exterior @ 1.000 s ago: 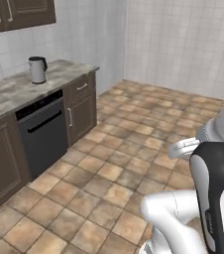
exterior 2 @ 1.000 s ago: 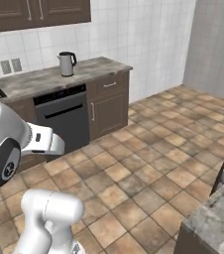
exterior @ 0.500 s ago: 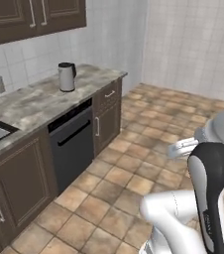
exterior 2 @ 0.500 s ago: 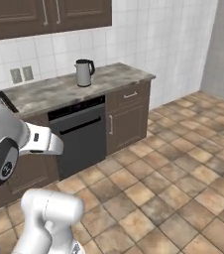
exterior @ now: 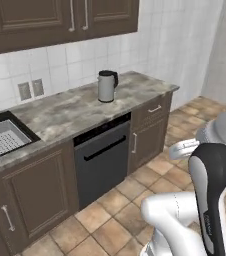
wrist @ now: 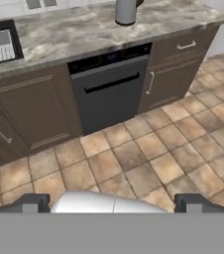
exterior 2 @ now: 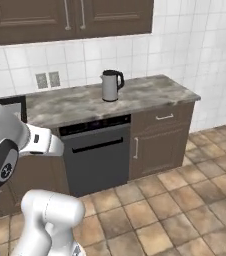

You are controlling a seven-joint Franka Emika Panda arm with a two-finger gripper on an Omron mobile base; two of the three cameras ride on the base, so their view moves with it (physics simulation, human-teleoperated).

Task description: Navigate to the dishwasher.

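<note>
While the end effector (wrist: pixel 112 202) shows just two dark tips set wide apart, released and holding nothing, its upper body is cut off. One dishwasher (exterior: pixel 102 162) (exterior 2: pixel 98 157) (wrist: pixel 109 92), dark grey with a black top strip and one black bar handle, sits under the counter (exterior: pixel 65 112), below and left of the single kettle (exterior: pixel 106 86) (exterior 2: pixel 110 85). Left of the dishwasher, one sink (exterior: pixel 2 137) is partly cropped.

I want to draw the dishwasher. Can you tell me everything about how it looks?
The dishwasher has a flat dark grey front, a black strip on top and one long black handle bar across it. Its door is shut. It stands upright under the stone counter, between brown cabinets, with its bottom at the tiled floor.
</note>
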